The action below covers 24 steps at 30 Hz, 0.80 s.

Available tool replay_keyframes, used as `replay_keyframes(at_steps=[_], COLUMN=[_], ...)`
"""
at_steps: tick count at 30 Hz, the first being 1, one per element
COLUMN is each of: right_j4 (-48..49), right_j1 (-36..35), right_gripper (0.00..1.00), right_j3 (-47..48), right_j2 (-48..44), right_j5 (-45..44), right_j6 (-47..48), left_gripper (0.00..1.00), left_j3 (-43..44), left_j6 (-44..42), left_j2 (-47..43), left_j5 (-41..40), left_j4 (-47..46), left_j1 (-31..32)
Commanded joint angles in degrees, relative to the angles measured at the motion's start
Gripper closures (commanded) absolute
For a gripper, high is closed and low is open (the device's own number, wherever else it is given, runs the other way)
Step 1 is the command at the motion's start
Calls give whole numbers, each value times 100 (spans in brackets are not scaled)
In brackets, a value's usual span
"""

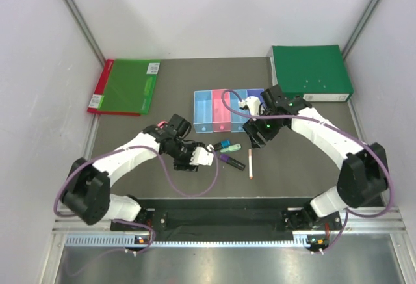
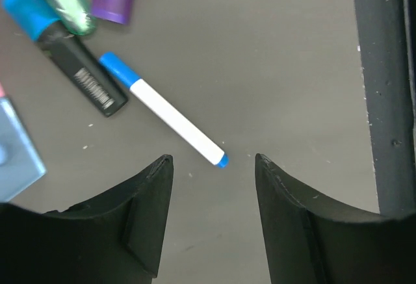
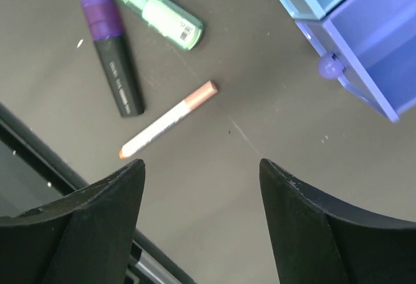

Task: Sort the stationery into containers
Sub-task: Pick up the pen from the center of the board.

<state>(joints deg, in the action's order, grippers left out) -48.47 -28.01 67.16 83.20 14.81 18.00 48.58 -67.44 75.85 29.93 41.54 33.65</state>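
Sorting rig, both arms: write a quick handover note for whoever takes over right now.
Left end effector: open, empty, low over the table just short of the white-blue pen.
Right end effector: open, empty, above the thin pink-white pen, with the bins beside it.
On the table in front of the bins: black-blue marker, mint green marker, purple-black marker, and both pens.
Done: no pen or marker seen in a bin; the bin insides are only partly in view.
Left: pick up all five and put them in the bins.
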Motion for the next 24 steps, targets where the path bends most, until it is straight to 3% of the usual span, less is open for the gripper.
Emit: replay_keyframes(at_steps=[1, 4, 10, 24], right_j4=[636, 855, 1067, 1094], right_j1=[-47, -47, -152, -170], right_gripper=[30, 31, 32, 32], right_j3=[43, 17, -185, -370], right_j2=[363, 548, 540, 56], right_j5=[110, 128, 128, -13], right_j6=[-305, -499, -719, -798], left_gripper=[43, 48, 47, 51], left_j3=[433, 609, 636, 583], left_j6=[-25, 292, 644, 1145], left_j2=[552, 957, 1493, 1836], left_j5=[65, -14, -189, -805], left_j4=[127, 65, -128, -691], left_j1=[45, 159, 265, 406])
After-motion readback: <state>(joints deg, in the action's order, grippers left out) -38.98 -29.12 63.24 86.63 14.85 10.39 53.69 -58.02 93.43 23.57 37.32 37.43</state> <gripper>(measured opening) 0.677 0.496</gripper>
